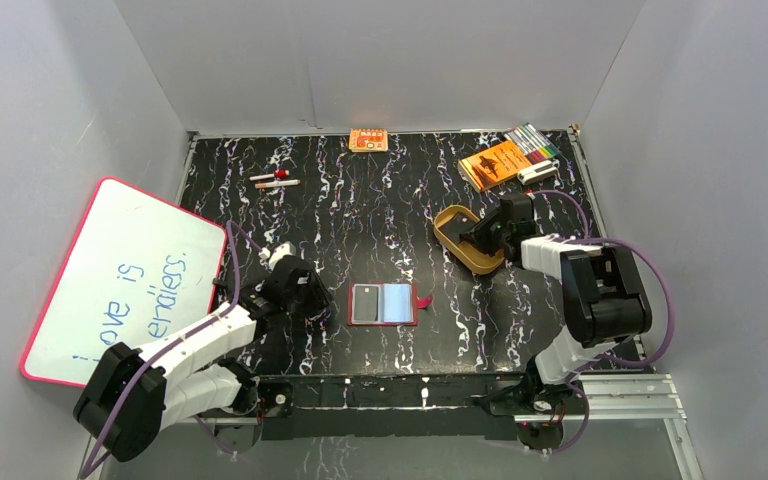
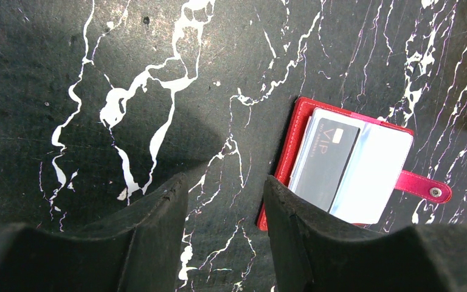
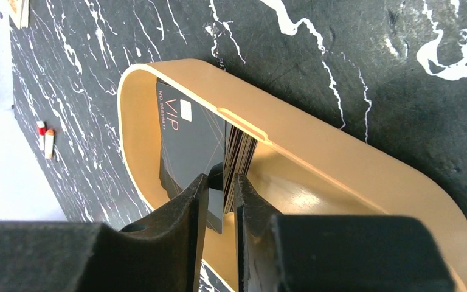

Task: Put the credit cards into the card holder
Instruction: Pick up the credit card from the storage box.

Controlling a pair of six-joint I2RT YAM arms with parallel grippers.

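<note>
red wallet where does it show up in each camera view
Top view: wallet lies open, front-centre on the table.
Left wrist: wallet right of centre, beyond the left fingers, dark card in its sleeve.
Right wrist: not in it; right fingers are part open around a black card in the tan tray.
Shared landmark: black white-veined table.

Table (image 1: 380, 210): black top veined in white, walled by pale panels. Lying on it: one dark red card holder (image 1: 383, 305), opened flat, near the front edge at centre, snap tab pointing right; one tan oval tray (image 1: 475, 262), right of centre; one orange booklet (image 1: 493, 163) in the far right corner, a row of coloured markers (image 1: 533, 142) just beside it and a small white object (image 1: 538, 173) at its near edge; one small orange box (image 1: 368, 140) at the far edge, centre; two short red-tipped sticks (image 1: 274, 180), far left. A pink-framed whiteboard (image 1: 120, 280) overlaps the left edge.
</note>
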